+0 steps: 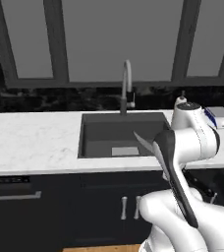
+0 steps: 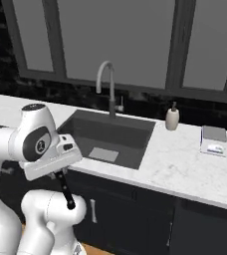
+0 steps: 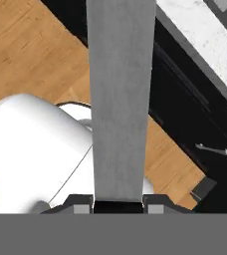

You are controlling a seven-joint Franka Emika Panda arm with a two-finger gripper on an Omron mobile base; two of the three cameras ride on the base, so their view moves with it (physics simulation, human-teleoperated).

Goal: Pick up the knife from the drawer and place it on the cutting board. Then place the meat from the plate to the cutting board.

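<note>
The fingers [image 3: 118, 207] clamp the knife [image 3: 118, 99] — dark handle filling the gap — above the wooden floor [image 3: 26, 55].

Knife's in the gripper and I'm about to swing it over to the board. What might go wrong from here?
1. The gripper appears to pinch the knife by its dark handle, just where it meets the blade, with the rest of the handle hanging free under the hand. A quick swing may let it pivot or slip.
2. In the left base view the blade tip sticks out over the sink at about the height of the counter. It could scrape the edge as the arm turns.
</note>
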